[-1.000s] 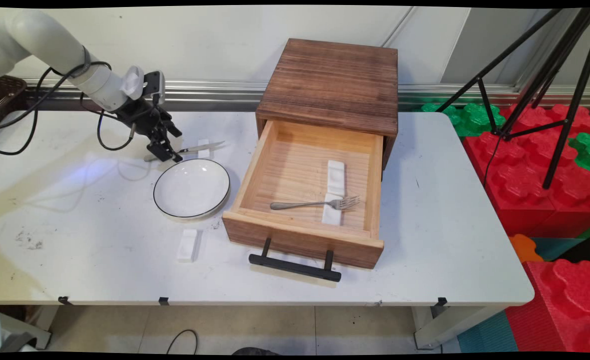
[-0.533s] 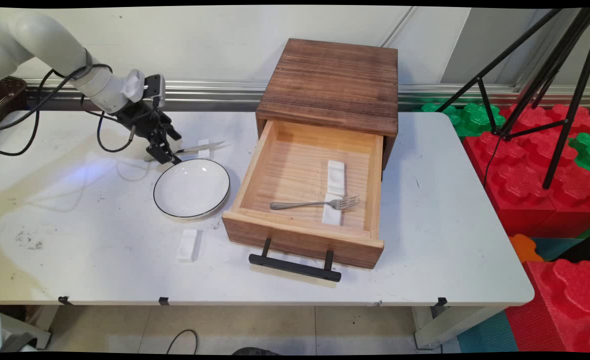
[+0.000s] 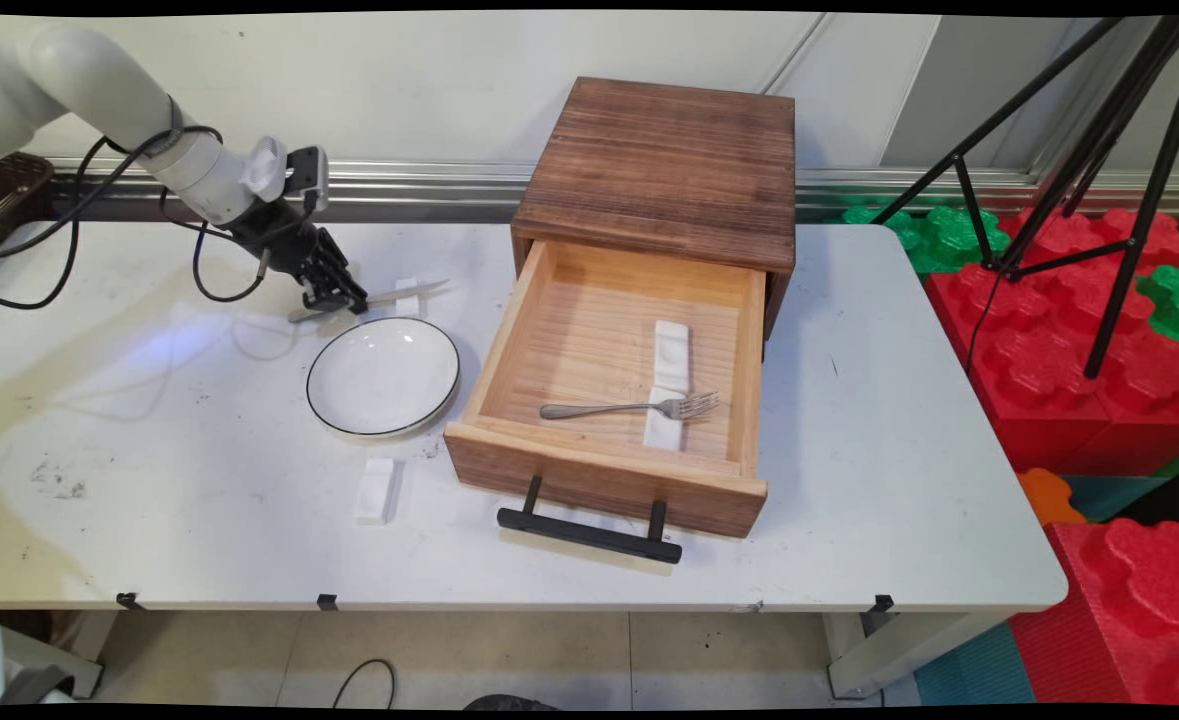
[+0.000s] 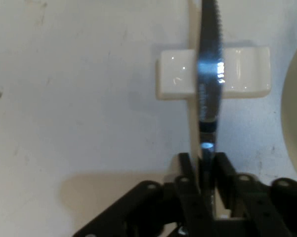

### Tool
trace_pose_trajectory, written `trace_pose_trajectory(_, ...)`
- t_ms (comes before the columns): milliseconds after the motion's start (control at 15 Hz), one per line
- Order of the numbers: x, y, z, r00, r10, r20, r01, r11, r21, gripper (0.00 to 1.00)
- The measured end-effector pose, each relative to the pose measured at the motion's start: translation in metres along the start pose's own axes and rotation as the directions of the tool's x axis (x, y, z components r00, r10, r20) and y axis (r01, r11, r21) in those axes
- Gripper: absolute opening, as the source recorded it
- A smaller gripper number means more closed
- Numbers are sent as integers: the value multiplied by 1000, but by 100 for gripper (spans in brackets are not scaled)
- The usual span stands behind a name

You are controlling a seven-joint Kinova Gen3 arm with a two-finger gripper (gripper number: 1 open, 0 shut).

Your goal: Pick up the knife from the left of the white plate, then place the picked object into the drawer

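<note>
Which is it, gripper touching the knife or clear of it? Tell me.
Touching. In the hand view the gripper has both fingers pressed against the knife, whose blade runs on over the white rest.

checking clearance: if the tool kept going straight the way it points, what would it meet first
Probably the small white ceramic rest under the serrated steel knife that the tool grips; depth is unclear, so it might reach the white table first.

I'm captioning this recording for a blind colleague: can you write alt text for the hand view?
The black gripper is closed on a table knife, whose serrated blade runs straight up the picture and lies across a small white rest on the white table. The pale rim of a plate curves in at the right edge.
</note>
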Motion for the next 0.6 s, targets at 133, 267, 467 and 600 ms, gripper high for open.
trace_pose_trajectory(133, 0, -1, 0, 1000, -2, 1, 2, 1000, 0, 0)
trace_pose_trajectory(267, -2, -2, -1, 1000, -6, 3, 6, 1000, 0, 0)
trace_pose_trajectory(467, -5, -2, -4, 1000, -11, 7, 11, 1000, 1, 0)
trace_pose_trajectory(600, -6, -2, -8, 1000, -13, 6, 12, 1000, 3, 0)
